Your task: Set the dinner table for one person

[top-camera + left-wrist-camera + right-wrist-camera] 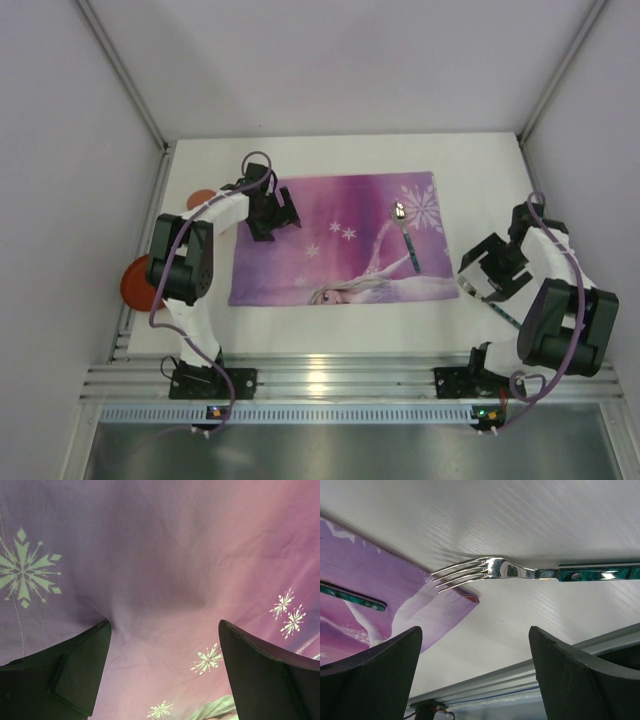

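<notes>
The white dinner table [340, 150] bears a purple snowflake placemat [340, 235]. A spoon with a green handle [406, 238] lies on the mat's right part. A fork [485, 571] with a green handle lies on the bare table [545, 520] just off the mat's near right corner, tines over the mat's edge. My right gripper [487, 280] hangs open above it, and the fork lies beyond its fingertips [475, 630]. My left gripper [272, 215] is open and empty, low over the mat's far left part [165, 555], where the cloth wrinkles at one fingertip.
A red plate [133, 283] sits at the table's left edge, partly behind the left arm. Another orange round thing [201, 197] shows behind that arm. An aluminium rail [330, 378] runs along the near edge. Grey walls close in the sides.
</notes>
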